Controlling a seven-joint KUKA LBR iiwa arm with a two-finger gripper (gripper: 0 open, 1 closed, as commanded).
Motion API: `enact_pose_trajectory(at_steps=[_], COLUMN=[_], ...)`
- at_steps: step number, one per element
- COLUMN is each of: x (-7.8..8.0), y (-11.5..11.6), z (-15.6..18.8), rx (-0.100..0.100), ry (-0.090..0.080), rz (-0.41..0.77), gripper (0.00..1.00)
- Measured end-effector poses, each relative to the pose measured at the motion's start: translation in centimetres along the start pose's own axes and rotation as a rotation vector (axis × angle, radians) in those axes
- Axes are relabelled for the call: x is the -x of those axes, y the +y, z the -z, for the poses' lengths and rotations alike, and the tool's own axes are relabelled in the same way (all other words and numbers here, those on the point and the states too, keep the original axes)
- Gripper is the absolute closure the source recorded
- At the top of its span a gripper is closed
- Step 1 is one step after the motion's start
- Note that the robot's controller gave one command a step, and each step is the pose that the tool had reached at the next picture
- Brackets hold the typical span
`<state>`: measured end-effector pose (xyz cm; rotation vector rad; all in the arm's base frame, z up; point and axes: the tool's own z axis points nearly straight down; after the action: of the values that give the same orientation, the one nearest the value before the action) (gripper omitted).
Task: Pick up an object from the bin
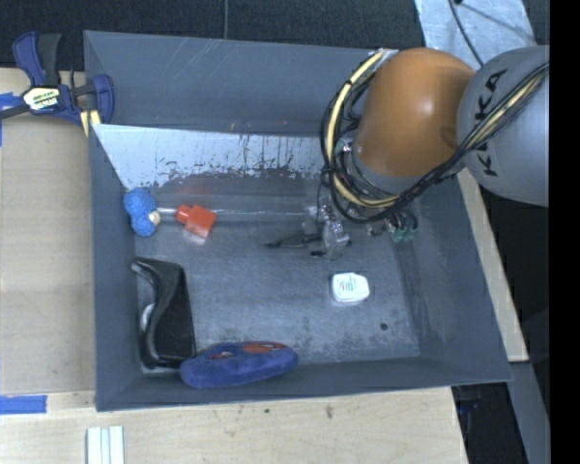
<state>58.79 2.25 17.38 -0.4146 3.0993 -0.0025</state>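
Note:
My gripper (325,232) reaches down from under the arm's orange cover to the bin floor, right of centre toward the back. Just left of it lies a clear tube-like thing (256,208) with an orange-red cap at its left end. The tube's right end is next to the gripper; whether they touch I cannot tell. A small white rounded tag (350,287) lies on the floor a little in front of the gripper, apart from it.
A small blue rounded thing (140,211) lies at the left by the orange-red cap. Along the left wall lies a black and grey handled object (166,315). A blue oblong thing with an orange stripe (239,363) rests against the front wall.

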Motion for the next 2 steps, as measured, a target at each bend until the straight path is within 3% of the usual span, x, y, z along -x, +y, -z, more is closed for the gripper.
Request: enact_pose_trajectory(at_steps=[1, 2], x=[2.3, 1.5], y=[-4.6, -3.0], z=[20.3, 13.0], rx=[-0.001, 0.002], ry=[0.0, 0.015], rz=[-0.048, -0.202], gripper=[1.0, 1.0])
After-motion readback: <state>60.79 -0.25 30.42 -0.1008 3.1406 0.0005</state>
